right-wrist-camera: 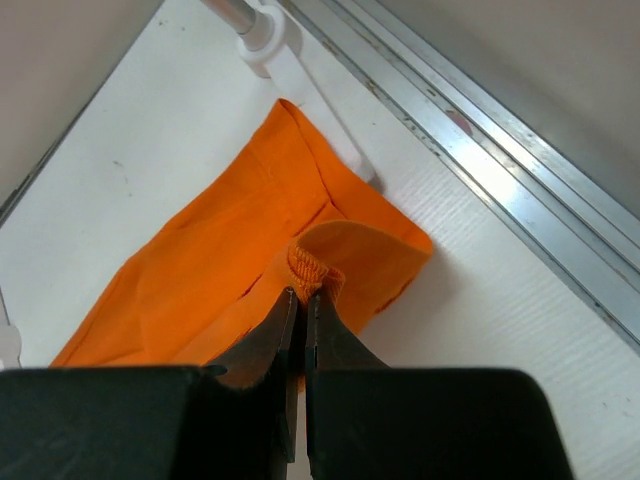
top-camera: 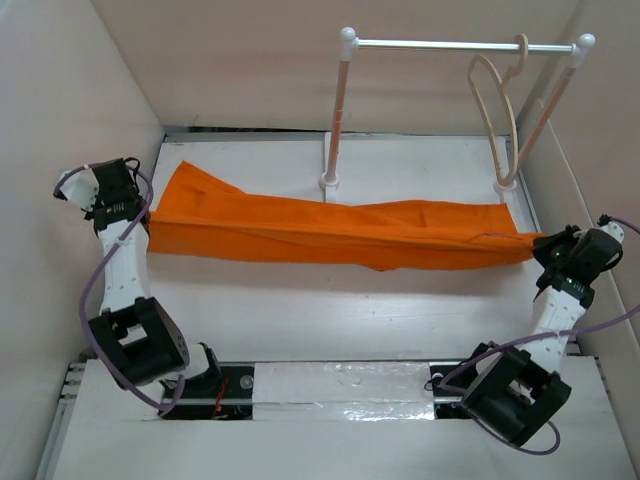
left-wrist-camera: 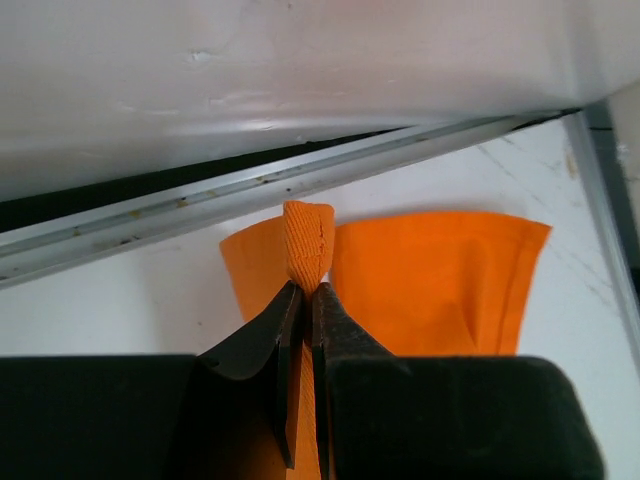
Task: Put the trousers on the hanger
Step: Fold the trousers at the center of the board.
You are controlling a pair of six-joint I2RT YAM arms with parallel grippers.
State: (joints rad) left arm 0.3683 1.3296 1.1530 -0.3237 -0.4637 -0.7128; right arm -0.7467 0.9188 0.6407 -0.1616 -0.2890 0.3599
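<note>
From above, the trousers (top-camera: 330, 232) lay stretched across the tabletop (top-camera: 300, 320), their long axis running left to right between my two arms. My left pincer (top-camera: 146, 220) was clamped on the left end and my right pincer (top-camera: 533, 247) on the right end. The hanger (top-camera: 497, 110) hung by its hook from the rack (top-camera: 455, 44), behind the right end, so my right arm was much the nearer. I judged the cloth had to travel up and back toward it.

In the left wrist view, my jaws were closed on a ribbed orange fold, with the rest of the cloth spreading ahead of them.

In the right wrist view, my jaws pinched a folded orange edge near the rack's foot.

I could read no brand, label or writing anywhere.
</note>
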